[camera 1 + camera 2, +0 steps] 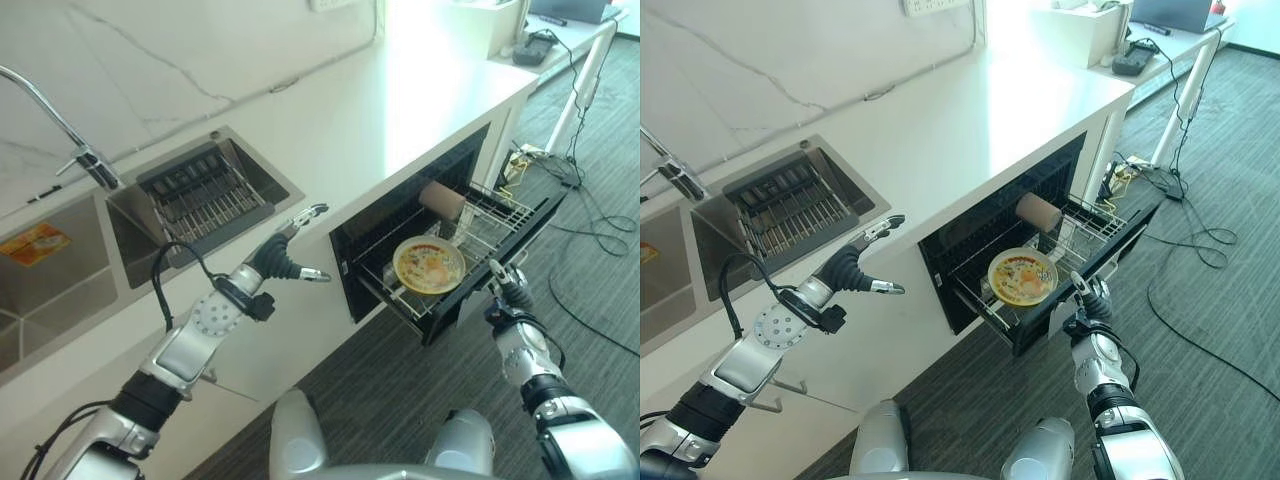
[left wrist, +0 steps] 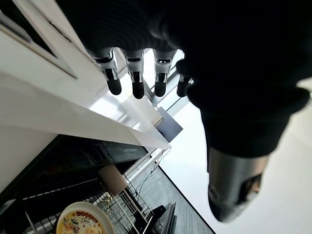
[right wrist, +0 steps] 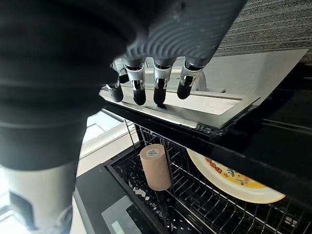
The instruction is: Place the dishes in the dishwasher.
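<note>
- A long white counter [image 1: 400, 100] is running away along a marble-look wall [image 1: 150, 50], catching bright glare at its far end.
- A steel sink [image 1: 60, 290] is sitting sunk into the counter at the robot's left, with a curved faucet [image 1: 60, 130] arching over it and a dark slatted rack [image 1: 205, 195] lying in the basin beside it.
- Under the counter the dishwasher's drawer [image 1: 450, 270] is standing pulled out over a grey carpeted floor [image 1: 590, 270].
- A yellow patterned plate [image 1: 428, 263] is lying flat in the drawer's wire rack [image 1: 495, 215], and a tan cup [image 1: 441, 199] is lying on its side just behind it, towards the cavity.
- The left hand [image 1: 285, 255] is hovering in front of the counter edge, left of the open drawer, its fingers [image 2: 138, 73] straight and spread with the thumb held apart, gripping nothing.
- The right hand [image 1: 505, 285] is showing low at the middle of the drawer's front; in its wrist view the fingers [image 3: 161, 78] are reaching out fairly straight, with their dark tips at the drawer's front panel [image 3: 195, 105] and nothing enclosed in them.
- Further off, a white desk [image 1: 570, 35] is carrying dark devices, and loose cables [image 1: 590, 215] are trailing across the carpet beneath it.
</note>
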`<state>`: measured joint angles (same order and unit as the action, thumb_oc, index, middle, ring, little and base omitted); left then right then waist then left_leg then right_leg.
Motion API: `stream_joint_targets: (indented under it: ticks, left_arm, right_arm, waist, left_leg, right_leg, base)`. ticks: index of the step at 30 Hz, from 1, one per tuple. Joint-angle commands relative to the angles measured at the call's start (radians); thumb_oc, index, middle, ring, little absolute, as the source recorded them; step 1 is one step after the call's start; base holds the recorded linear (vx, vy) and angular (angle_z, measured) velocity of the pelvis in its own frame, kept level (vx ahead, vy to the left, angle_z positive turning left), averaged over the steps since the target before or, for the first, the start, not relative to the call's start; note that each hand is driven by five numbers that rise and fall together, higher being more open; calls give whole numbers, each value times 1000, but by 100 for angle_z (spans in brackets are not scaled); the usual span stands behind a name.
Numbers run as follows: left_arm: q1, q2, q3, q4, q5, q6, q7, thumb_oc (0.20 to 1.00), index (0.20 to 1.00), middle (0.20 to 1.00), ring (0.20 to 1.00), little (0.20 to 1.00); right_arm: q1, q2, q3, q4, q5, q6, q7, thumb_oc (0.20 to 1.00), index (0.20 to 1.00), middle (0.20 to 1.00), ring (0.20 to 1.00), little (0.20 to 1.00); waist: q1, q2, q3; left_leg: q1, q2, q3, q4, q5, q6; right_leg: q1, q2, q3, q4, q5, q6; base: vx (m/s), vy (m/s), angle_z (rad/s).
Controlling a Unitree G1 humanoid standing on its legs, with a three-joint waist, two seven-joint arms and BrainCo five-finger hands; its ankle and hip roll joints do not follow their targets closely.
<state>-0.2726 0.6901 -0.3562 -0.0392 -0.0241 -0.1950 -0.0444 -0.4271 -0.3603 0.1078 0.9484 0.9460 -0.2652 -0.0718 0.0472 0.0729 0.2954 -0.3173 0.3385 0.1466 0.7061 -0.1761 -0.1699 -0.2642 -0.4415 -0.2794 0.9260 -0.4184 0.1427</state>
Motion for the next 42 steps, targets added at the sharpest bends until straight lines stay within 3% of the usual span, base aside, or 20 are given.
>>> stream_joint_targets:
  ticks: [1,5,16,20,27,42]
  left_arm:
    - [-84,52,1,-112,-52,-4,32,1000,1000,1000,1000,1000]
    - [-110,60,-6,-127,-56,19,18,1000,1000,1000,1000,1000]
    - [-155,81,-36,-190,-59,16,44,1000,1000,1000,1000,1000]
    - [-157,94,-36,-193,-61,1,71,1000,1000,1000,1000,1000]
    - [-186,109,-36,-201,-63,-14,74,1000,1000,1000,1000,1000]
    - [-219,115,-11,-219,-59,-54,79,1000,1000,1000,1000,1000]
  right_arm:
    - [-118,39,-10,36,43,20,98,1000,1000,1000,1000,1000]
    - [-161,50,3,72,66,42,144,1000,1000,1000,1000,1000]
    - [-334,23,56,110,89,53,195,1000,1000,1000,1000,1000]
    - [-379,7,82,107,70,50,190,1000,1000,1000,1000,1000]
    - [-484,-37,113,115,18,63,164,1000,1000,1000,1000,1000]
    - [-670,-80,200,120,-72,72,113,1000,1000,1000,1000,1000]
  waist:
    - [39,6,-9]
    - [49,6,1]
    - [96,24,62]
    - [109,25,78]
    - [148,24,105]
    - [220,35,150]
  left_leg:
    - [24,60,15,8,-7,9]
    - [-10,66,-3,42,-14,0]
    - [-84,11,-52,41,-6,-11]
    - [-90,5,-49,34,-7,-13]
    - [-72,-41,-41,-59,25,-5]
    - [-69,-124,-44,-133,34,28]
  right_leg:
    - [-11,-59,-28,-111,225,-3]
    - [-43,-83,-14,-85,228,7]
    - [-129,-97,9,-73,250,34]
    - [-137,-109,3,-81,259,43]
    - [-131,-139,-31,-165,329,58]
    - [-121,-173,-85,-242,393,56]
  base:
    - [0,0,0]
    - [34,3,0]
    - [14,42,6]
    - [-23,102,1]
    - [18,114,5]
    - [0,94,10]
